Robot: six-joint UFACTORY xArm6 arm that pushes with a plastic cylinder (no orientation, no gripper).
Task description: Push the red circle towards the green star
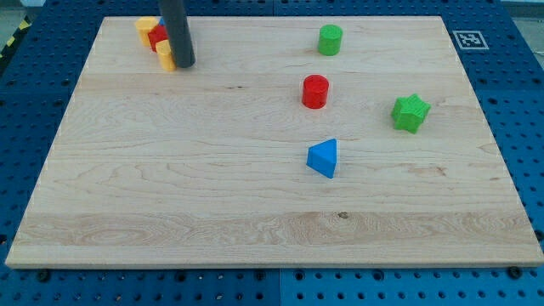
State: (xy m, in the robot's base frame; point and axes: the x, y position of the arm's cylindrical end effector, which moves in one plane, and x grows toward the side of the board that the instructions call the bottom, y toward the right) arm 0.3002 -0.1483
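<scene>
Tip (185, 63) at view's top left, holding nothing, touching cluster of yellow blocks (146, 26) and red block (159, 37), shapes unclear. Nearest: blue triangle (323, 158). Then green star (410, 112) at right, red circle (315, 91) left of it, apart. Farthest: green cylinder (330, 39). Wooden board (170, 195).

The surface (212, 187) is pale, matt, smooth wood with visible grain, while the red circle (315, 91) and green star (410, 112) look like matt plastic.
</scene>
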